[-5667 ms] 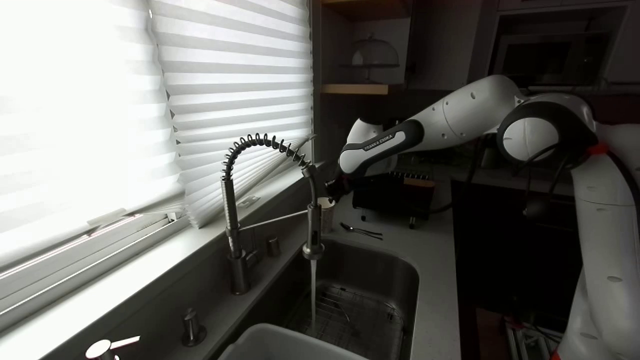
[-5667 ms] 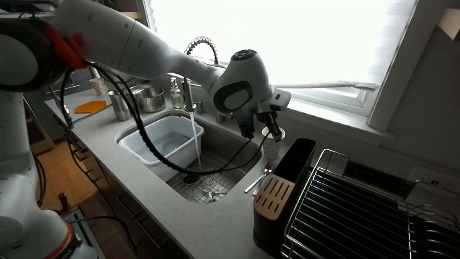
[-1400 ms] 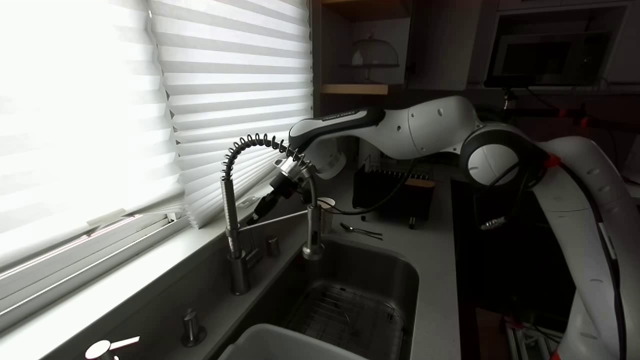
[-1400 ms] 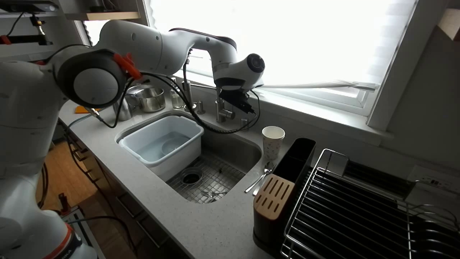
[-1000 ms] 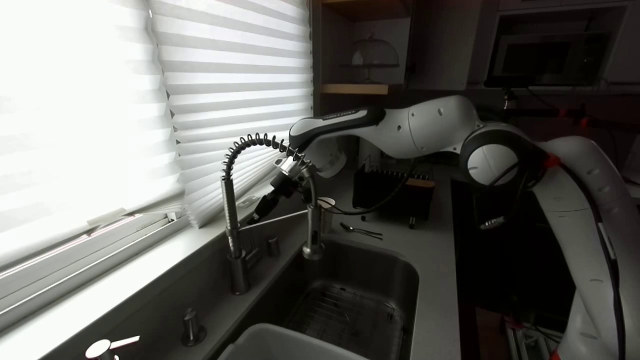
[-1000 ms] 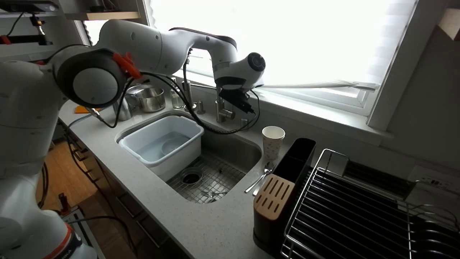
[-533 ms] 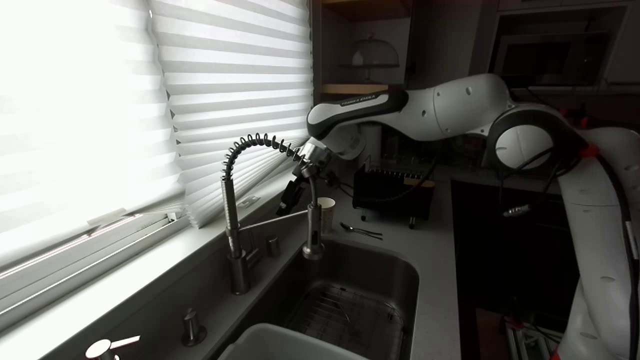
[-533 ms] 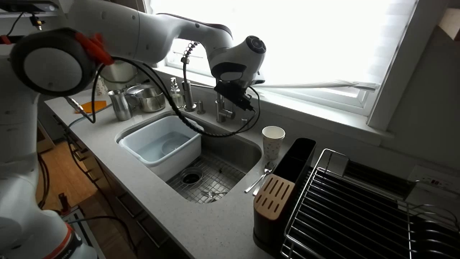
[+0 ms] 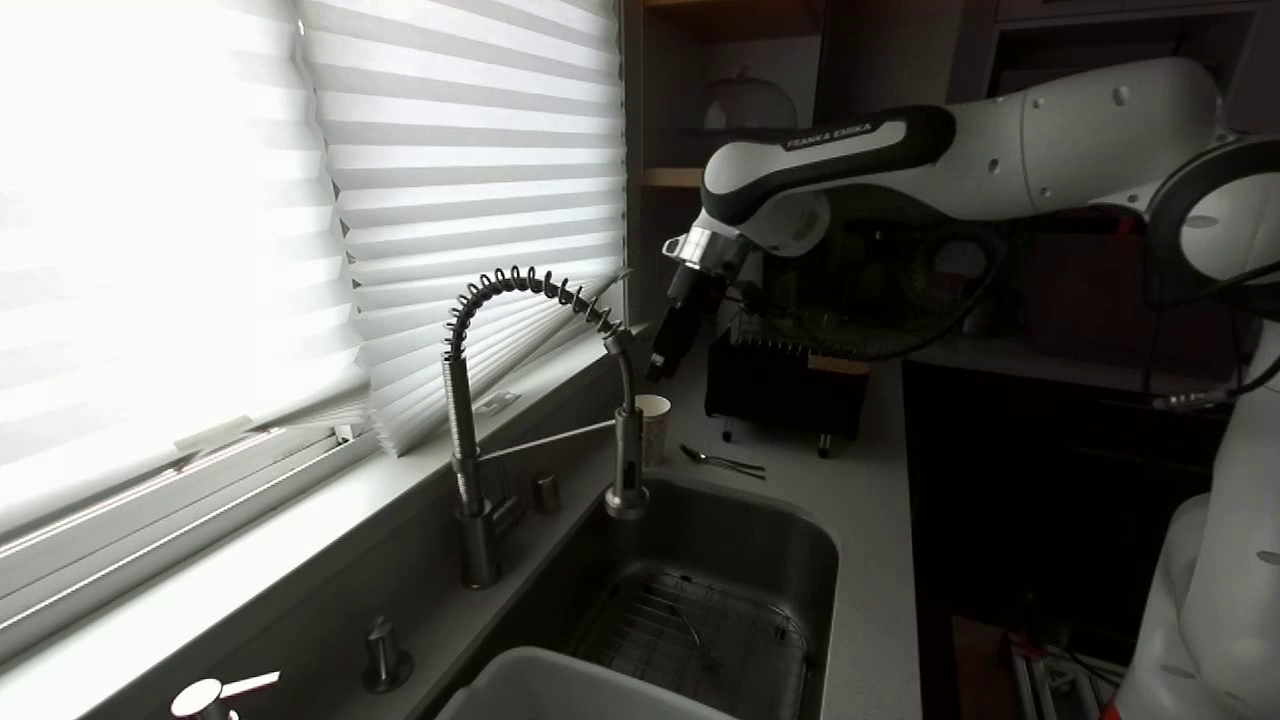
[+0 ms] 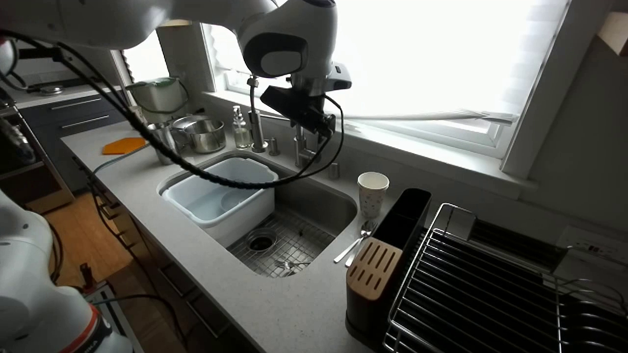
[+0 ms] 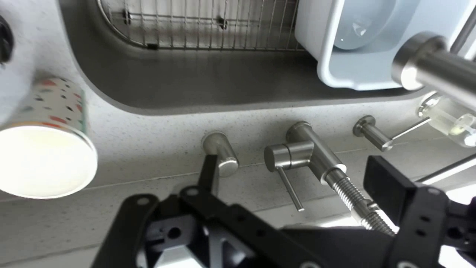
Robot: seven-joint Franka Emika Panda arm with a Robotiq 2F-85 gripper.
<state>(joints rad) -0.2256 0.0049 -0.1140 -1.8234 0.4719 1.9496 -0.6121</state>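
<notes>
**Our fingers (image 11: 386, 186) apart, in the air above the bench (image 10: 304, 304), near the faucet (image 11: 320, 154)**

We see the fingers spread wide, with the faucet lever (image 11: 290, 188) showing through the gap in the wrist view. The lever sticks up below the fingertips, apart from both. The faucet body stands just beyond it; its coiled hose (image 11: 347, 192) climbs back toward the right-hand finger of that view. How near it comes, we can't tell. The spray head (image 11: 446, 70) hangs beyond and right of the fingers, in front of the tub (image 10: 245, 225).

A short metal post (image 11: 223, 150) shows right by the left-hand fingertip in the wrist view; exact spacing unclear to us.

A paper cup (image 11: 52, 96) stands upright on the bench, below the fingers and left of them in the wrist view. In an exterior view we get a spoon and fork (image 10: 362, 239) lying beside its base, then a black utensil holder (image 10: 365, 314) with a slotted wooden top, then a wire dish rack (image 10: 414, 274).

The sink (image 10: 314, 201) is beyond and below the fingers: wire grid (image 10: 304, 240) on its bottom, some cutlery (image 10: 289, 267) on that. The tub sits in the sink's right end in the wrist view, holding water and a round thing we can't make out. Well away from the fingers, a soap bottle (image 10: 241, 135) and a metal pot (image 10: 206, 139) stand on the bench.

A cable (image 10: 235, 184) loops down beside the fingers.
</notes>
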